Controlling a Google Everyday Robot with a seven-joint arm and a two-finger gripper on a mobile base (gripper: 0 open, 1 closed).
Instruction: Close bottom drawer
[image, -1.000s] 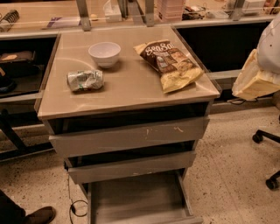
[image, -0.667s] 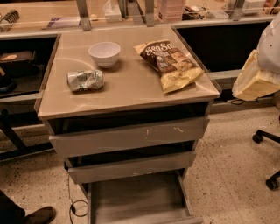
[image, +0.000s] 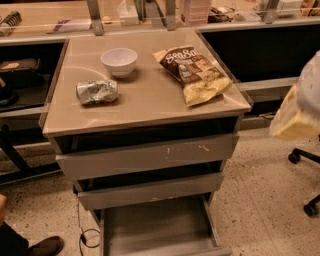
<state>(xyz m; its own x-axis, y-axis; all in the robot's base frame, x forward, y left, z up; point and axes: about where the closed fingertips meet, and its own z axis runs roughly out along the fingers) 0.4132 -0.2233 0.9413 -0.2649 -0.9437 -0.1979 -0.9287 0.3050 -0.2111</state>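
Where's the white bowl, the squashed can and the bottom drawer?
Round white bowl (image: 119, 69), camera view, outer wall.
Crushed silver can (image: 97, 92), camera view, its middle.
Grey metal bottom drawer (image: 155, 226), camera view, bare tray floor.
Gripper: in view, at the right edge.

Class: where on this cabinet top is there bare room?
Bare: the front strip of the top, before the can and chip bag; also left of the bowl. Crowded: the back middle. The claw hangs beyond its right edge.
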